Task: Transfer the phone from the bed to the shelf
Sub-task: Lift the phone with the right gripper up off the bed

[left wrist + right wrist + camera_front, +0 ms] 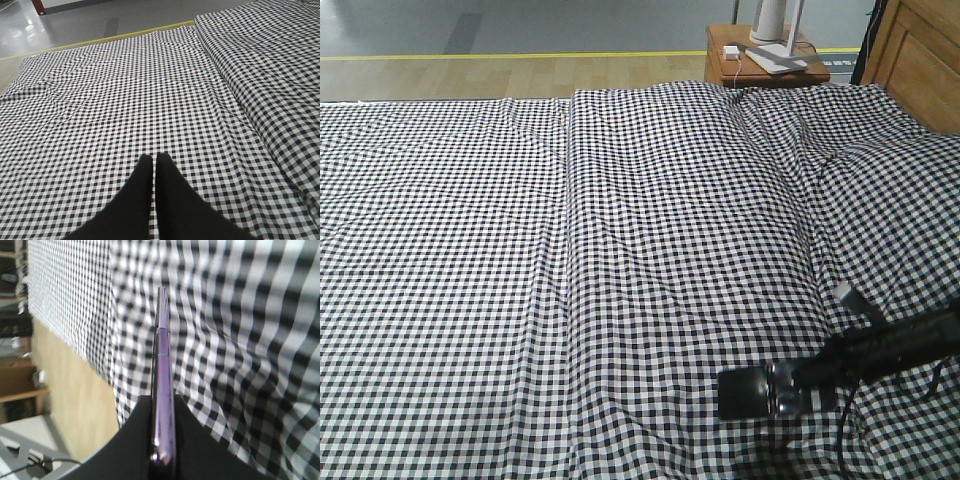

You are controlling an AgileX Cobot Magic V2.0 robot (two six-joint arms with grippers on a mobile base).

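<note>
The phone (162, 350) shows edge-on in the right wrist view, a thin glossy slab with a purplish sheen. My right gripper (162, 401) is shut on its lower part, one black finger on each face. In the front view it is a dark block (741, 392) held just above the bed (620, 250) near its front right, at the tip of the right gripper (770, 392). My left gripper (154, 159) hovers shut and empty over the checked sheet (125, 90). Wooden boards with dark compartments (17, 395) at the left edge may be the shelf.
A brown nightstand (760, 70) with a white stand (775, 25) and a small white box sits beyond the bed's far right. A wooden headboard (920, 60) rises at the right. Wood floor (75, 405) and grey floor (520, 25) border the bed.
</note>
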